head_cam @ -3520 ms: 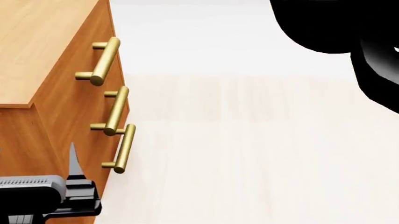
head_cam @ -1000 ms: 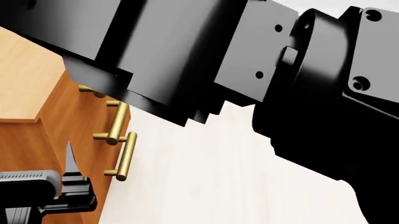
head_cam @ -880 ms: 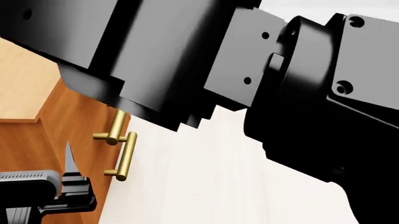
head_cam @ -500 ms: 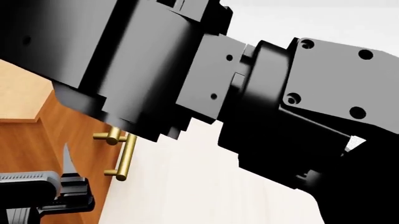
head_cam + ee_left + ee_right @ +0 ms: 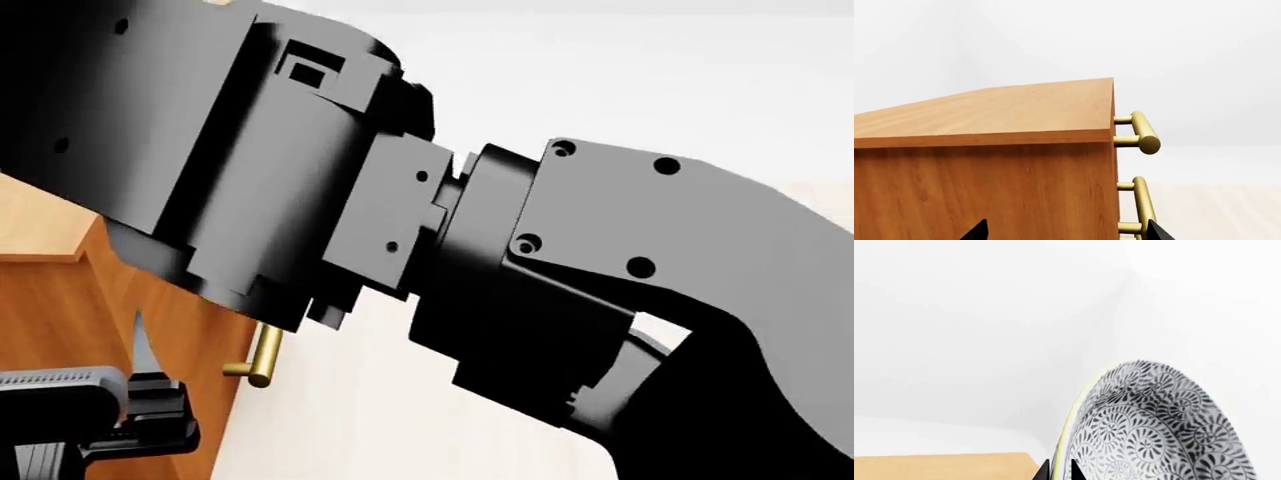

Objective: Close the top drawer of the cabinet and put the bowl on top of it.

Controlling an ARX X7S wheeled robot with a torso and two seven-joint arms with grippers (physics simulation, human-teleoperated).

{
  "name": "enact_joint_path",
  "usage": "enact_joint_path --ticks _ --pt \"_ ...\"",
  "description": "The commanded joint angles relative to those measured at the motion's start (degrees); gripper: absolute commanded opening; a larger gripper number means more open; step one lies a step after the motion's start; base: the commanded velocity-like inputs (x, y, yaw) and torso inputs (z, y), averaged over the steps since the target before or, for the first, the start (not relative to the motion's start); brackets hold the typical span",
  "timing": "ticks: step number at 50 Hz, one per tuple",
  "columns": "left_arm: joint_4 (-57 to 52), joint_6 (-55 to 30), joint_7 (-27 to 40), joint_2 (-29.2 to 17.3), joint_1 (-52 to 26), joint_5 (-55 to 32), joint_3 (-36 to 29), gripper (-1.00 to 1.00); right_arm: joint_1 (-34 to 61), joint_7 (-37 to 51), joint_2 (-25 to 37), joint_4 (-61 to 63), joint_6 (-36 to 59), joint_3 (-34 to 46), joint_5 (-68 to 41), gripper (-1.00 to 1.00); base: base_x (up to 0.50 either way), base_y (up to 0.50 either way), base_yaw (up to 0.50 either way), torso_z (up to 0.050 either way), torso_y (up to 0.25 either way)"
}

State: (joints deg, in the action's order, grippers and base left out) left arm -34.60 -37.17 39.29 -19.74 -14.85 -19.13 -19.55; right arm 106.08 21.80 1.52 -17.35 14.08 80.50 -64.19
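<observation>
the black right arm [image 5: 441, 250] fills most of the head view, crossing from lower right to upper left in front of the orange-brown wooden cabinet [image 5: 80, 300]. in the right wrist view, the right gripper [image 5: 1059, 471] shows only as two dark fingertips set close together on the rim of the round white ceramic bowl with a dark grey-black floral leaf pattern [image 5: 1154, 425]; the gripper is clamped on that rim, and the bowl stands tilted on edge, raised above a strip of the cabinet's flat top at the lower margin. whether the bowl touches the top cannot be told.

the left gripper [image 5: 140, 385] sits at the lower left of the head view, beside the cabinet's side panel; one pale pointed finger is visible there, and in the left wrist view two dark fingertips stand well apart, so its jaws are apart and hold nothing.

farther off, the left wrist view shows the cabinet's near corner, with the brass cylindrical bar handle of the top drawer [image 5: 1141, 132] projecting from the front edge just under the top. the drawer front lies level with the cabinet's front. a second brass handle [image 5: 1141, 205] lies below it.
</observation>
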Motion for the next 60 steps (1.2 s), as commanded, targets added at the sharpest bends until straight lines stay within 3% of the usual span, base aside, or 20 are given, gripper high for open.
enact_joint_path --ticks 1,18,60 --pt "0.49 0.25 -0.03 0.02 -0.14 -0.11 -0.18 1.0 -1.01 -0.13 -1.38 -0.13 -1.68 1.38 0.96 -1.0 0.0 0.0 0.0 0.0 0.0" --pt "1.32 1.1 -0.45 -0.28 0.15 -0.69 0.05 1.0 -1.94 0.12 -1.5 -3.91 -7.38 8.8 -0.61 -1.0 0.0 0.0 0.0 0.0 0.001" --pt "3.45 2.52 -0.68 -0.37 -0.28 -1.22 -0.07 1.0 -5.08 0.36 -1.51 -0.58 -7.53 8.55 2.73 -1.0 0.0 0.0 0.0 0.0 0.0"
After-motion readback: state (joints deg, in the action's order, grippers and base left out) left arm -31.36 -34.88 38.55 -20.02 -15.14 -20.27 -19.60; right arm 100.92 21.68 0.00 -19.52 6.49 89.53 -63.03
